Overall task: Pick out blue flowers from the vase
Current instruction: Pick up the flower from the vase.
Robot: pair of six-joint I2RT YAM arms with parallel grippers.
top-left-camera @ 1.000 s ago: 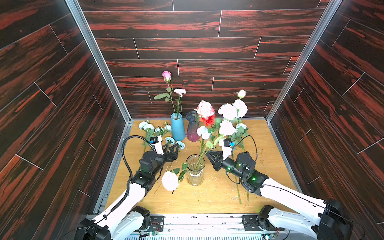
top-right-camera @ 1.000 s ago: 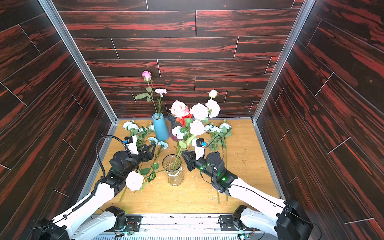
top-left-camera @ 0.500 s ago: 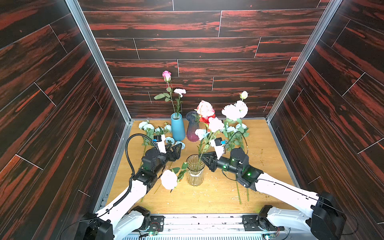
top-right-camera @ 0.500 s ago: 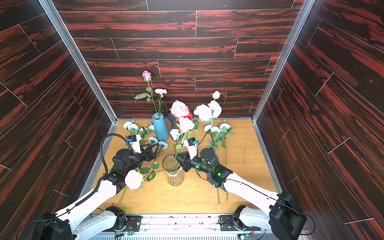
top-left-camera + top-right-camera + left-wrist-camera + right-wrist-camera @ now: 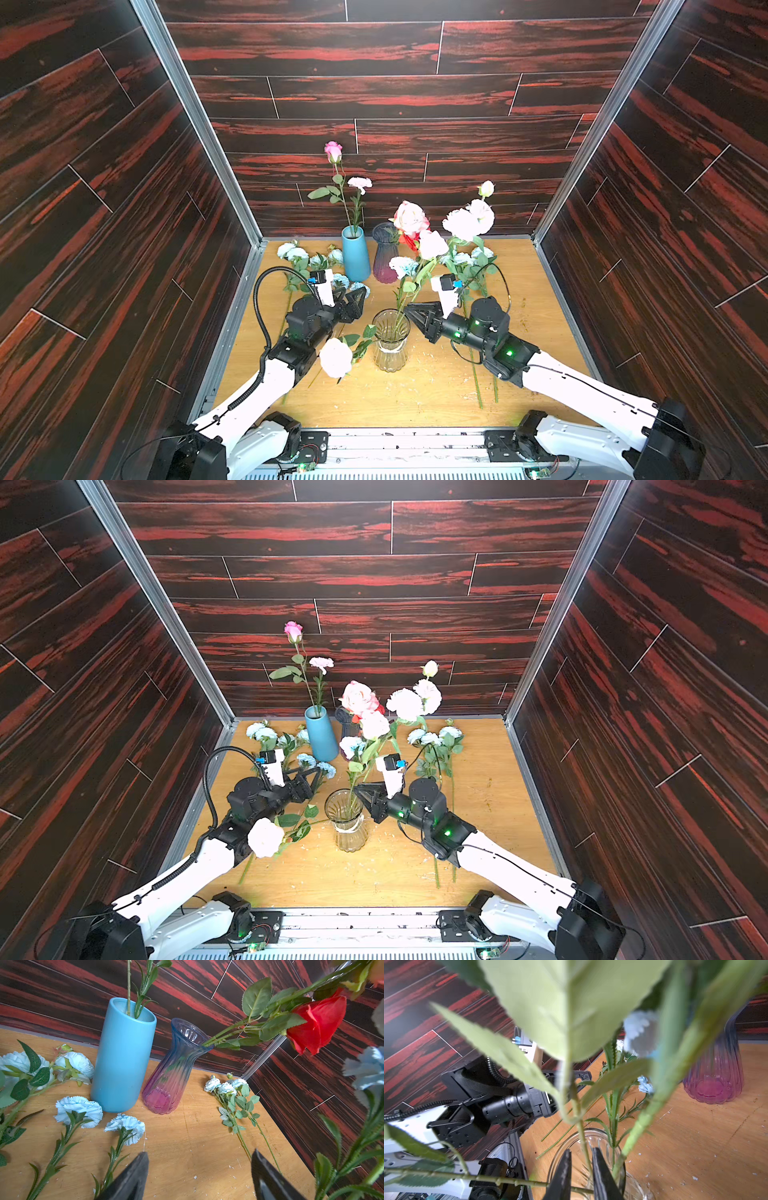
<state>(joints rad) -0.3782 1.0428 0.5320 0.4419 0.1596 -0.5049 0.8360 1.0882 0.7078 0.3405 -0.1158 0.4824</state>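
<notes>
While a lone blue carnation [image 5: 402, 266] stands in the clear glass vase [image 5: 388, 357] at mid-counter, the right jaws sit at the vase's mouth, parted by a narrow gap. From the right wrist, a thin green stem [image 5: 580, 1126] runs up between them with space on either side, so nothing is pinched. The carnation's own thin, saw-leafed stalk [image 5: 612, 1109] rises just beside the jaws, outside the gap.

The other blue flowers lie flat on the counter [image 5: 415, 395]. One bunch [image 5: 291, 251] is at the far left, another [image 5: 478, 254] at the far right, and two heads [image 5: 79, 1108] lie close to the blue vase [image 5: 124, 1053].

The right arm [image 5: 582, 386] comes in low from the near right corner, its wrist turned left toward the glass. The left arm [image 5: 257, 395] rises from the near left corner, bent at the elbow. The left jaws are spread wide and empty above the counter, aimed at the far wall, with a pale rose [image 5: 336, 357] drooping from the clear vase across the forearm.
</notes>
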